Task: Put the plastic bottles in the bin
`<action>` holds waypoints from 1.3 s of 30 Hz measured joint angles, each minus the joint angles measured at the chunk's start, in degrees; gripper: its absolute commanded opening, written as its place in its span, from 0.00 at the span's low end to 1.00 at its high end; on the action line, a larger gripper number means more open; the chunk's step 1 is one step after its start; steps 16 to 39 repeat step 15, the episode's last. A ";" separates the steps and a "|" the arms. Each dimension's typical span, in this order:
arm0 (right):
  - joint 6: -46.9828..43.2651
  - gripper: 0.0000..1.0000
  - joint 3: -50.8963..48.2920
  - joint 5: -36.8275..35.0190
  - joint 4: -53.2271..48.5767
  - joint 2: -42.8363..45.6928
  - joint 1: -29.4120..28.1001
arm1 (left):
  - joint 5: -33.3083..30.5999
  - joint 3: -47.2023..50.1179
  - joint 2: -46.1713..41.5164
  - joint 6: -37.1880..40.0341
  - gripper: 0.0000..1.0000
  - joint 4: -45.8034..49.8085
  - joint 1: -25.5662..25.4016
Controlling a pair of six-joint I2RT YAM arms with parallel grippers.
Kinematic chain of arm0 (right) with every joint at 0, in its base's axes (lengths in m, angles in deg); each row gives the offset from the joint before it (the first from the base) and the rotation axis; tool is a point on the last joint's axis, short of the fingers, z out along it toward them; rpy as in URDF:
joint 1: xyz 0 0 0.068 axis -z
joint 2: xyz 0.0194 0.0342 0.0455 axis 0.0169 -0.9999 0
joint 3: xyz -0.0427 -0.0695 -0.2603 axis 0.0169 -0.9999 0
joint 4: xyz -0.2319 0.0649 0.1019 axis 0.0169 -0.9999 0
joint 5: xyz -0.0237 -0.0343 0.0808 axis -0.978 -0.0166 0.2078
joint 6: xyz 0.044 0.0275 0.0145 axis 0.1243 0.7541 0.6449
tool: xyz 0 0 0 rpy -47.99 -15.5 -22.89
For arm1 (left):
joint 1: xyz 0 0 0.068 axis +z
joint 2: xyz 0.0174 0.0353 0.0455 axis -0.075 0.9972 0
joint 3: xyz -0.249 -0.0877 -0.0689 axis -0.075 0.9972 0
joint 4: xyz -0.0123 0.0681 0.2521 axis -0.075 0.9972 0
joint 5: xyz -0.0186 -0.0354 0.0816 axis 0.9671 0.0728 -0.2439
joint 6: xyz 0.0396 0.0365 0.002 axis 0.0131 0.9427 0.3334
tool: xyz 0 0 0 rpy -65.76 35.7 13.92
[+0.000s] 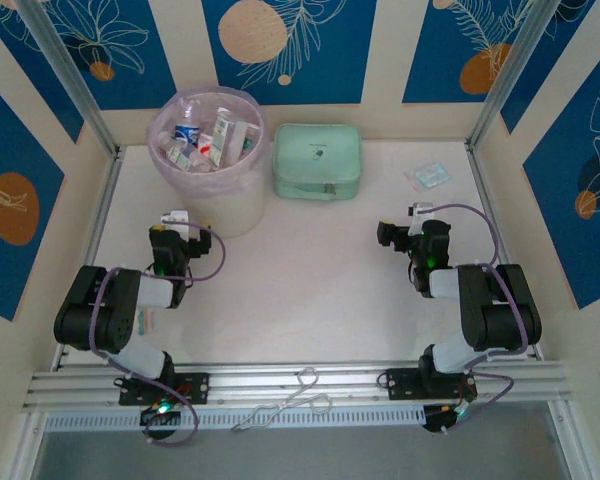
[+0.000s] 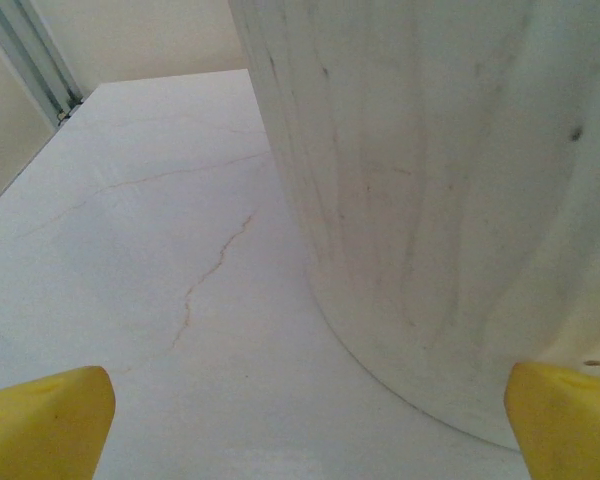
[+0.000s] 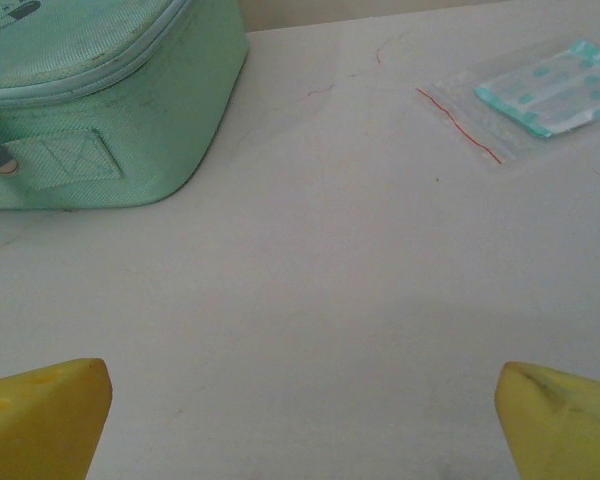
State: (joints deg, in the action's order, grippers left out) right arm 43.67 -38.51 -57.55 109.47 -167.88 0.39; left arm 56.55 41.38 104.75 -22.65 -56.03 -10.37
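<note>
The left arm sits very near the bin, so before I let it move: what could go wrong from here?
The left gripper hangs open right beside the bin; a forward move might shove or tip it and spill the plastic bottles piled inside. The right gripper, open too, faces the mint green zip case and the small clear packet; it might grab either by mistake, though neither is a bottle.
</note>
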 measured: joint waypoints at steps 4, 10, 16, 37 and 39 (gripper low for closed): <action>0.00 0.99 0.00 0.00 0.00 0.00 0.00 | 0.00 0.00 0.00 -0.02 0.99 0.02 0.00; 0.02 0.99 0.00 0.24 -0.07 0.00 0.07 | -0.02 0.00 0.00 -0.02 0.99 0.02 0.00; 0.02 0.99 0.00 0.37 -0.07 0.00 0.13 | 0.00 0.00 0.00 -0.02 0.99 0.02 0.00; 0.02 0.99 0.00 0.37 -0.07 0.00 0.13 | 0.00 0.00 0.00 -0.02 0.99 0.02 0.00; 0.02 0.99 0.00 0.37 -0.07 0.00 0.13 | 0.00 0.00 0.00 -0.02 0.99 0.02 0.00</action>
